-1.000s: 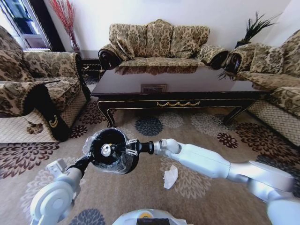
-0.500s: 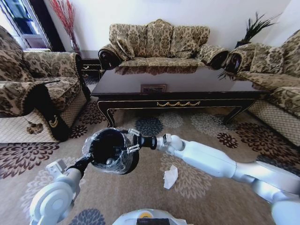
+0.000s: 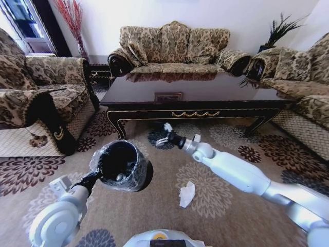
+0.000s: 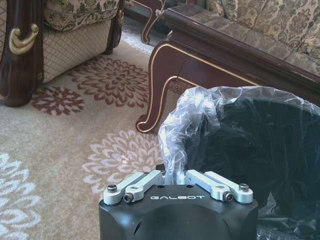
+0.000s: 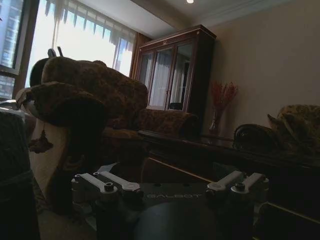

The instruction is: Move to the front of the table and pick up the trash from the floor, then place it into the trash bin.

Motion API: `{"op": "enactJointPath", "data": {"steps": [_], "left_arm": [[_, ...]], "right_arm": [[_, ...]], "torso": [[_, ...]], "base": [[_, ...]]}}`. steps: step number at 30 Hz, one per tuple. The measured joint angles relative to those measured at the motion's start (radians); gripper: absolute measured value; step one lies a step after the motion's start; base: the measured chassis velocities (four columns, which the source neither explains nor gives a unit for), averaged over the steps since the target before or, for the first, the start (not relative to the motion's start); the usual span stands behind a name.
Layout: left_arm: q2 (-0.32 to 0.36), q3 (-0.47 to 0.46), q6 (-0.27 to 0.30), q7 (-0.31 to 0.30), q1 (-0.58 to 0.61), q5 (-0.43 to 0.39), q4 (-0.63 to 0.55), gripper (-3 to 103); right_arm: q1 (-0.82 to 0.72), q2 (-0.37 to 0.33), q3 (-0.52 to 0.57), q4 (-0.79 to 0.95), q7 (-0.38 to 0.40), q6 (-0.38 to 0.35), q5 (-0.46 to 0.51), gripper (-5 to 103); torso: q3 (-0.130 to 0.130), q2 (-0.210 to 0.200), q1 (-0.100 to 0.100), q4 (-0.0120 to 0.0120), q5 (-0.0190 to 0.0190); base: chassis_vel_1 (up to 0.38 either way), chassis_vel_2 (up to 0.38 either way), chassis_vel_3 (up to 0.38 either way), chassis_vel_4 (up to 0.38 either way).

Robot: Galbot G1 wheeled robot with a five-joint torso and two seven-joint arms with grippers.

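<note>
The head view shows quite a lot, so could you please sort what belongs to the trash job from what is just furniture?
Job things:
- trash bin, held by the left claw
- crumpled white paper on the carpet
- table
- right claw, open, empty

Just there:
- sofa
- armchair
- plant

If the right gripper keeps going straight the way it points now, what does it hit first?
Probably the table. The open, empty right gripper hangs above the carpet and points toward the table's front apron and its left front leg. Nothing seems to lie between them, though depth is hard to judge.
</note>
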Motion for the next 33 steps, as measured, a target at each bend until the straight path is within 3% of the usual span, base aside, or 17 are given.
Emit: {"op": "enactJointPath", "data": {"steps": [1,4,6,9,10,14,20,24,28,33], "left_arm": [[0.0,0.0,0.0,0.0,0.0,0.0,0.0,3],[0.005,-0.002,0.0,0.001,0.005,-0.001,-0.007,3],[0.006,-0.002,0.0,0.0,0.005,-0.001,-0.007,3],[0.009,-0.003,0.0,0.001,0.008,-0.001,-0.011,3],[0.009,-0.003,0.0,0.001,0.008,-0.001,-0.011,3],[0.009,-0.003,0.0,0.002,0.016,-0.001,-0.017,3],[0.012,-0.013,0.0,0.003,0.026,-0.001,-0.017,3],[0.009,-0.015,0.0,0.003,0.032,-0.001,-0.017,3],[0.003,-0.017,0.0,0.003,0.038,-0.001,-0.018,3],[0.001,-0.018,0.0,0.003,0.045,0.001,-0.018,3]], "right_arm": [[0.0,0.0,0.0,0.0,0.0,0.0,0.0,100],[-0.083,-0.025,0.048,-0.024,0.221,-0.131,-0.051,100],[-0.092,-0.027,0.054,-0.026,0.243,-0.145,-0.052,100],[-0.161,-0.034,0.094,-0.052,0.457,-0.29,-0.049,100],[-0.161,-0.034,0.094,-0.052,0.457,-0.29,-0.049,100],[-0.192,-0.007,0.115,-0.101,0.65,-0.451,0.009,100],[-0.206,0.043,0.134,-0.217,0.695,-0.522,0.073,100],[-0.206,0.075,0.153,-0.331,0.647,-0.521,0.072,100],[-0.199,0.104,0.185,-0.506,0.527,-0.499,0.002,100],[-0.212,0.109,0.214,-0.558,0.485,-0.512,-0.021,100]], "torso": [[0.0,0.0,0.0,0.0,0.0],[0.0,0.0,0.0,-0.0001,-0.0003],[0.0,0.0,0.0,-0.0003,-0.0003],[0.0,0.0,0.0,-0.0002,-0.0004],[0.0,0.0,0.0,-0.0002,-0.0004],[0.0,0.0,0.0,0.0,-0.0003],[0.0,0.0,0.0,0.0002,-0.0003],[0.0,0.0,0.0,0.0002,-0.0003],[0.0,0.0,0.0,0.0,-0.0003],[0.0,0.0,0.0,0.0,-0.0004]], "base": [[0.0,0.0,0.0,0.0],[0.0,0.0,0.0,0.0],[0.0,0.0,0.0,0.0],[0.0,0.0,0.0,0.0],[0.0,0.0,0.0,0.0],[0.0,0.0,0.0,0.0],[0.0,0.0,0.0,0.0],[0.0,0.0,0.0,0.0],[0.0,0.0,0.0,0.0],[0.0,0.0,0.0,0.0]]}}
